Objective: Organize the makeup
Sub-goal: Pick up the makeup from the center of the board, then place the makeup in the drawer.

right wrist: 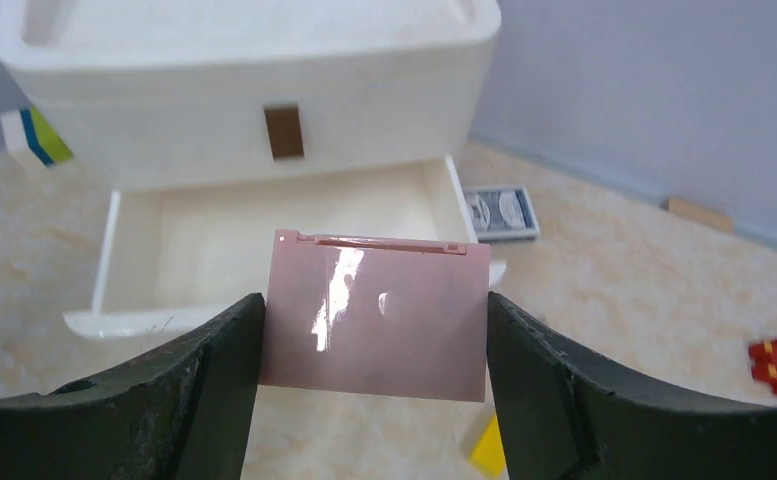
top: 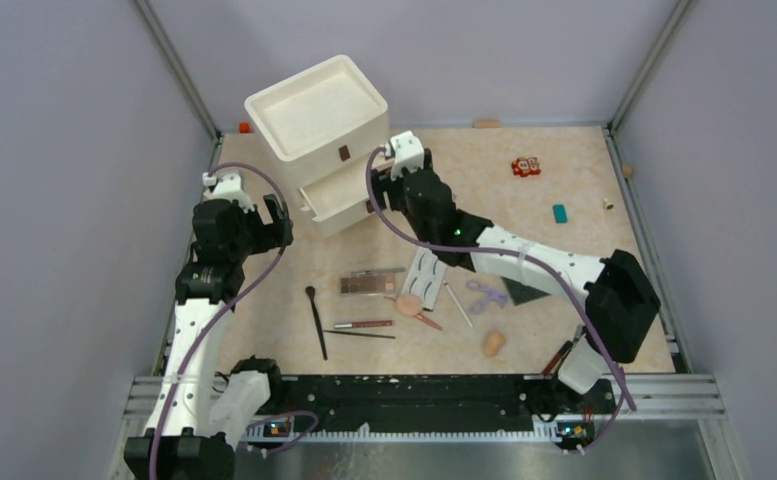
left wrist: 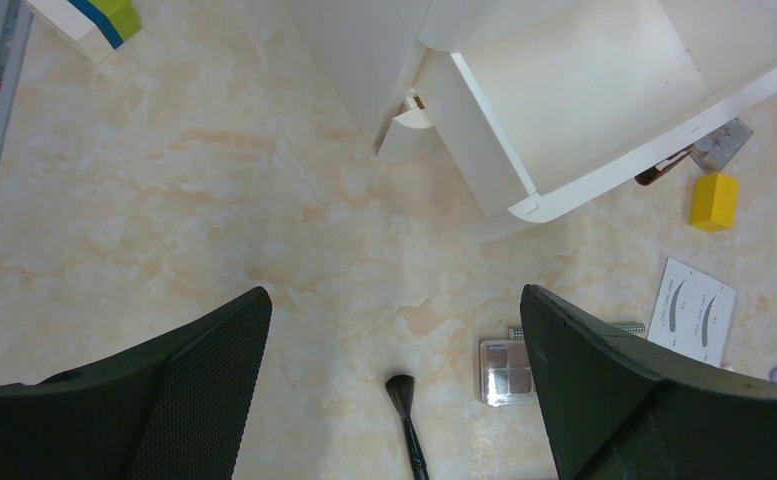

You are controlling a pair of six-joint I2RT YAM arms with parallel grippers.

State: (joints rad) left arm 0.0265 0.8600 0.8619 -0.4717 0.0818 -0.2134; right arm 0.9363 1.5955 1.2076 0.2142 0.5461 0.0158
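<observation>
One pink compact (right wrist: 376, 315) | spans pinching right jaws, hinge toward drawer (right wrist: 264, 250) | left jaws spread

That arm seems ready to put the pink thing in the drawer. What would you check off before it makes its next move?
1. Grip on the pink compact: ok. The right gripper pinches it by its two side edges.
2. Lower drawer open: ok. It is pulled out of the white organizer.
3. Room inside: ok. The drawer floor that shows is bare.
4. Compact above the drawer opening: cannot tell. The wrist view shows it in front of the drawer, but its depth is unclear.
5. Left gripper out of the way: ok. It is open, holds nothing and is apart from the drawer.
</observation>
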